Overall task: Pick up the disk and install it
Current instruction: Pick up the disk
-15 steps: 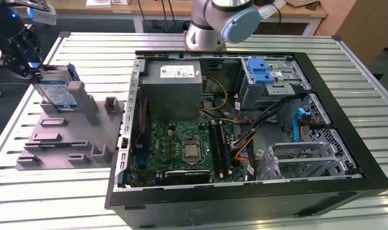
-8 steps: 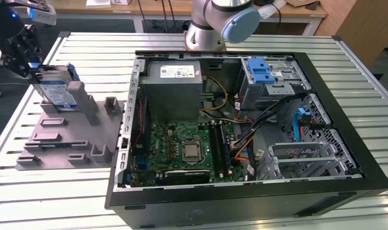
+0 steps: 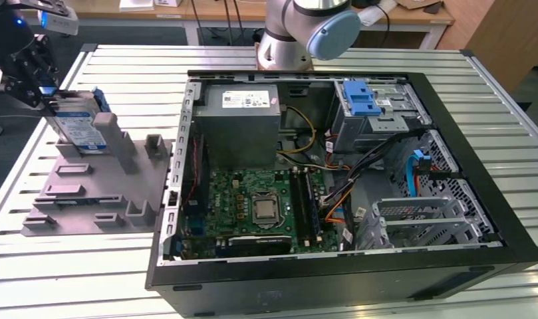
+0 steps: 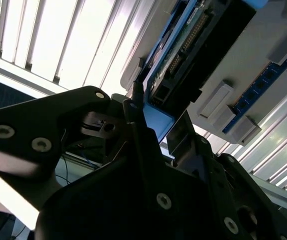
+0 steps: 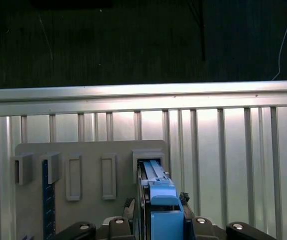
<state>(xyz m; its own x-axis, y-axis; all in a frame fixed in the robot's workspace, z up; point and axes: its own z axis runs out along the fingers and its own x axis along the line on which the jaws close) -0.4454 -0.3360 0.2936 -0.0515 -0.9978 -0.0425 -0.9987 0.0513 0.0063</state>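
Observation:
The disk (image 3: 78,126), silver-grey with a white-and-blue label and a blue carrier, stands on edge in a slot of the grey holder plate (image 3: 100,189) at the exterior view's left. My gripper (image 3: 51,103) is at the disk's upper end. In the first wrist view the blue carrier (image 5: 158,210) sits between the gripper's (image 5: 157,200) two black fingers, which press its sides, while its far end rests in the slot (image 5: 148,156). The second wrist view shows one finger (image 4: 136,97) against the disk's blue edge (image 4: 158,122).
The open computer case (image 3: 481,166) lies on the slatted metal table, right of the holder plate. Inside are a grey cage with a blue latch (image 3: 368,100), a power-supply box (image 3: 240,126), a green board (image 3: 260,206) and loose cables. The arm's base (image 3: 291,40) stands behind the case.

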